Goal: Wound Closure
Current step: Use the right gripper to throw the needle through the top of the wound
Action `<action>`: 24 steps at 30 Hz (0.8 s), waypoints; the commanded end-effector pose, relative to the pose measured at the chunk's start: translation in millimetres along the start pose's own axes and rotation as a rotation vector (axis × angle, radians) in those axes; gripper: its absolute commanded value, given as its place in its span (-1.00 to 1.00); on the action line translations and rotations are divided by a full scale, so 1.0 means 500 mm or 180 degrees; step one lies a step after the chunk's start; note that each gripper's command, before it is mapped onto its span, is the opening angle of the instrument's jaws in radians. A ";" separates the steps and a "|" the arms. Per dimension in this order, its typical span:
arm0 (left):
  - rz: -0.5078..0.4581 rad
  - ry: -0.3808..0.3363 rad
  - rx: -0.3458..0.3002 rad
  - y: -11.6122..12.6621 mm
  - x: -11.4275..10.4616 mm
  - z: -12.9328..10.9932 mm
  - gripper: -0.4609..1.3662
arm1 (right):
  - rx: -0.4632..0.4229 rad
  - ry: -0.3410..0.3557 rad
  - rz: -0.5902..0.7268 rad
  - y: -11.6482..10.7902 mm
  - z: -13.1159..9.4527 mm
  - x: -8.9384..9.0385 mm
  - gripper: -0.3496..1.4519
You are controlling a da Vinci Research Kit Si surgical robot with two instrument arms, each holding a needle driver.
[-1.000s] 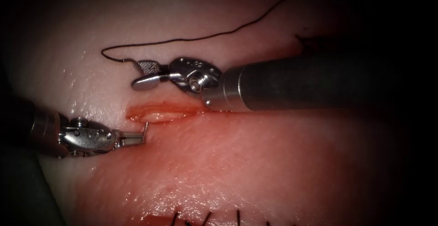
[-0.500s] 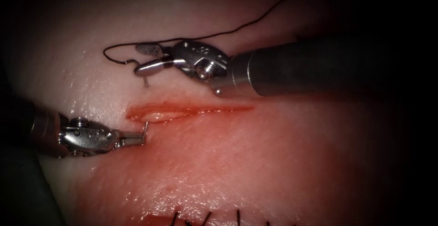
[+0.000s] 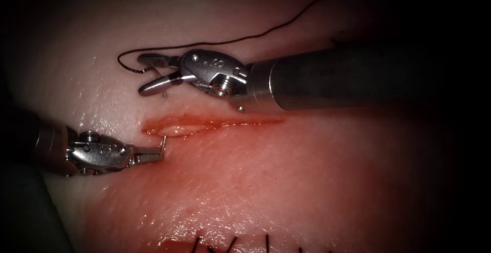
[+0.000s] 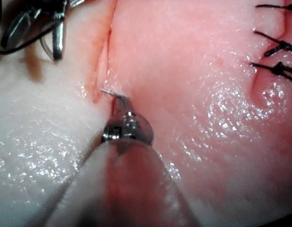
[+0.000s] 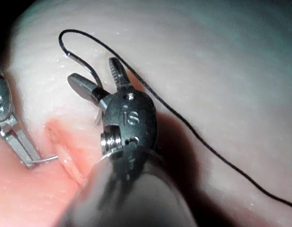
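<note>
Poking out of the tissue [image 3: 307, 181] at the left end of the cut [image 3: 204, 125], the needle [image 3: 164, 142] shows a short bright tip, and the left tool [image 3: 153, 155] has its jaws clamped on that tip, low and left in the endoscope frame. The middle of the curve is buried, so the needle sits in the tissue with its point out below the cut. From the left wrist camera the same thing shows: the needle [image 4: 110, 92] peeks out beside the cut [image 4: 104, 56] with the left tool [image 4: 121, 101] gripping it.

Above the cut, in the upper left of the endoscope frame, the right tool [image 3: 146, 74] holds nothing; its jaws are spread wide. The thread [image 3: 225, 42] loops round just beyond its tips and trails off to the upper right. The other end of the needle, where the thread joins, stands up from the tissue between those spread jaws.

Over the last second the right tool has lifted away from the cut, so more of the red line now lies uncovered, and it has slid left toward the thread's loop with its jaws turned. The left tool has not budged. My guess is that the needle's hold has passed to the left side.

Finished stitches [image 3: 232, 243] show at the bottom edge.
</note>
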 end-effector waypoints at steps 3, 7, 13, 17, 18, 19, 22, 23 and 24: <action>0.0001 0.0000 -0.0021 0.0000 -0.0001 -0.0001 -0.88 | 0.0032 -0.0031 0.0017 -0.0008 -0.0005 0.0004 -1.00; 0.0004 0.0000 -0.0025 -0.0002 -0.0002 -0.0003 -0.88 | 0.0082 -0.0205 0.0008 -0.0012 -0.0007 0.0004 -1.00; 0.0004 0.0000 -0.0025 -0.0002 -0.0002 -0.0003 -0.88 | 0.0102 -0.0197 0.0419 -0.0014 -0.0005 0.0001 -1.00; 0.0004 0.0000 -0.0025 -0.0002 -0.0002 -0.0003 -0.88 | 0.0147 -0.0110 0.0928 -0.0021 0.0001 -0.0015 -1.00; 0.0004 0.0000 -0.0025 -0.0002 -0.0002 -0.0003 -0.88 | 0.0157 -0.0097 0.1046 -0.0024 0.0003 -0.0021 -1.00; 0.0004 0.0000 -0.0025 -0.0002 -0.0002 -0.0003 -0.88 | 0.0162 -0.0079 0.1250 -0.0031 0.0007 -0.0034 -1.00; 0.0004 0.0000 -0.0026 -0.0003 -0.0002 -0.0003 -0.88 | 0.0165 -0.0065 0.1547 -0.0045 0.0015 -0.0060 -1.00; 0.0004 0.0000 -0.0025 -0.0003 -0.0002 -0.0003 -0.88 | 0.0167 -0.0070 0.1712 -0.0053 0.0019 -0.0074 -1.00; 0.0005 0.0000 -0.0026 -0.0003 -0.0002 -0.0002 -0.88 | 0.0152 -0.0069 0.1824 -0.0060 0.0023 -0.0086 -1.00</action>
